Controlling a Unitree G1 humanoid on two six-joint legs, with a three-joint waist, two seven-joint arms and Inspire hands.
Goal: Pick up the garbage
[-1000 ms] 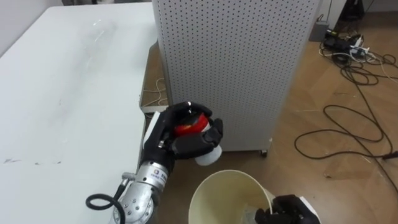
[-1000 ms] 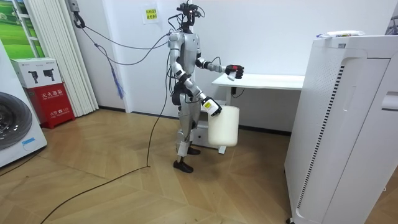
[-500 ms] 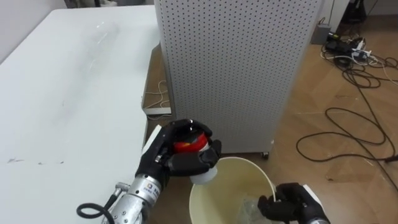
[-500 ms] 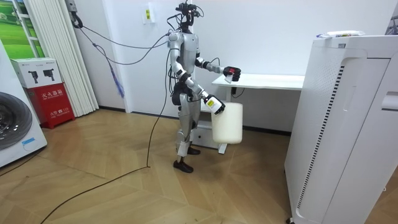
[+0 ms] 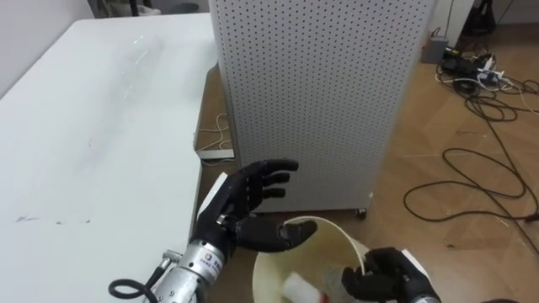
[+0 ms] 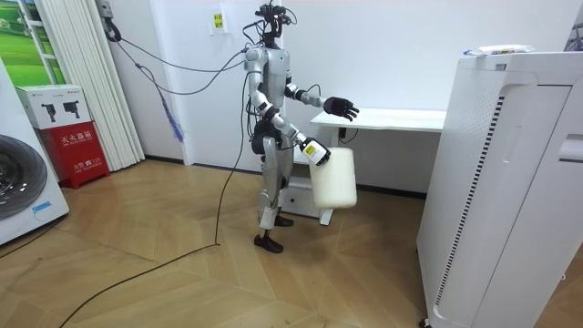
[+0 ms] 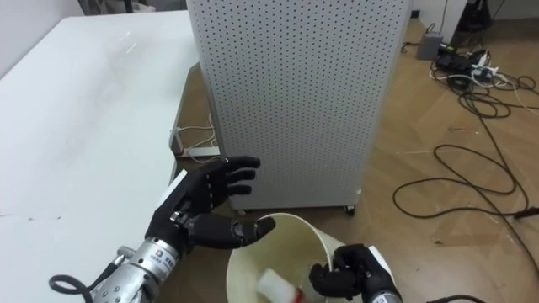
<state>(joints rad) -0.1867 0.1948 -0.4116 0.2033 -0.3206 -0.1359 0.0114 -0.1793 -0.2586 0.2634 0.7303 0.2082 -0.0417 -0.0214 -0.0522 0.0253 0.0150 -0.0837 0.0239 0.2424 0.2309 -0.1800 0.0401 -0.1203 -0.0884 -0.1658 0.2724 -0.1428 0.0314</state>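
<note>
My left hand [image 5: 246, 200] is open, its fingers spread, just above the far left rim of a cream waste bin [image 5: 268, 263]. A white piece of garbage with a red part [image 5: 298, 289] lies inside the bin, also seen in the right eye view [image 7: 274, 284]. My right hand [image 5: 383, 274] is curled on the bin's right rim and holds it up. In the room view I stand at the corner of the white table [image 6: 392, 118], left hand [image 6: 339, 107] stretched out over the bin [image 6: 333, 179].
A white perforated cabinet [image 5: 320, 93] stands right behind the bin. The white table top [image 5: 84, 143] lies to my left. Dark cables [image 5: 480, 172] sprawl over the wooden floor to the right. A tall white appliance [image 6: 510, 182] stands on the room view's right.
My left hand has opened and the red-and-white item it held has fallen into the bin. The bin, already held up earlier, stays under the hand.
</note>
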